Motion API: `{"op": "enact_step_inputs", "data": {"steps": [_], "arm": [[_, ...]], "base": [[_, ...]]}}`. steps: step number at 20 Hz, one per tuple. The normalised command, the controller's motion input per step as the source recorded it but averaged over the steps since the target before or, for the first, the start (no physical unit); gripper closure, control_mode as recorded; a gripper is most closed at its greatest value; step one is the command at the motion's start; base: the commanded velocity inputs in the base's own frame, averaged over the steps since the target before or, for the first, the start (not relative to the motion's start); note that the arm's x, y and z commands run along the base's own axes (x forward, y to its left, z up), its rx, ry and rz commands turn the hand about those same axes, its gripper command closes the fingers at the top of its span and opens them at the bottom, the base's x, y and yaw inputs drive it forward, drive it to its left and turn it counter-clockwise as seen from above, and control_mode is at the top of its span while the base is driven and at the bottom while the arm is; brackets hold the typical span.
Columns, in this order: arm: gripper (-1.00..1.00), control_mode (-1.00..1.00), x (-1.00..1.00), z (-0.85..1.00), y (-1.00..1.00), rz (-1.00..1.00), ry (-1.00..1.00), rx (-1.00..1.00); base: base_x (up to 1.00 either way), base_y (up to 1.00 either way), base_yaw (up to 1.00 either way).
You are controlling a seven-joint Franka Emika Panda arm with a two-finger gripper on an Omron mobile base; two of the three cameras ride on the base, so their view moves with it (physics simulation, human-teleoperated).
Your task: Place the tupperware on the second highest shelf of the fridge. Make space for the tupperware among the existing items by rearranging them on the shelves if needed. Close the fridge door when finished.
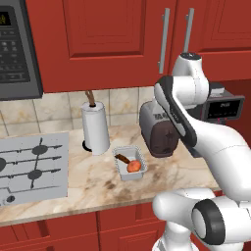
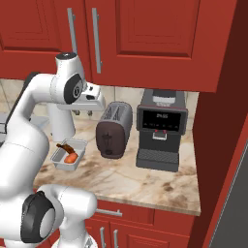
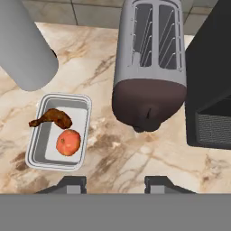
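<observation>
step: reach for the tupperware point(image 3: 58, 131) — not yet grasped, fridge work all ahead
tupperware: on the counter point(image 1: 93, 184), open tray with a drumstick point(image 3: 52, 118) and a red fruit point(image 3: 68, 142) inside; just in front of the paper towel roll point(image 1: 95, 127), beside the toaster point(image 1: 158, 128)
gripper point(image 3: 115, 182): hangs above the counter, off to the tray's side; tips apart, nothing between them — partly open
next move: judged — shift over the tray, descend, close on a rim wall
left base view: adds stove point(image 1: 29, 166), microwave point(image 1: 17, 49)
right base view: adds coffee machine point(image 2: 161, 130) in full
</observation>
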Motion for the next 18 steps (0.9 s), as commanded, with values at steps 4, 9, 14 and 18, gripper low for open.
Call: {"op": "enact_step_inputs", "data": {"steps": [4,9,14,18], "arm": [[-1.00,-1.00,-0.14,-0.01,0.06,-0.01,-0.01,0.00],[-1.00,-1.00,-0.28,-0.71,0.31,-0.11,0.08,0.00],[-1.00,-1.00,-0.03,-1.00,0.42,-0.14,0.03,0.00],[-1.00,-1.00,0.13,-1.00,0.46,-0.19,0.03,0.03]], "base": [[0.00,0.00,0.00],[0.00,0.00,0.00],[0.00,0.00,0.00],[0.00,0.00,0.00]]}}
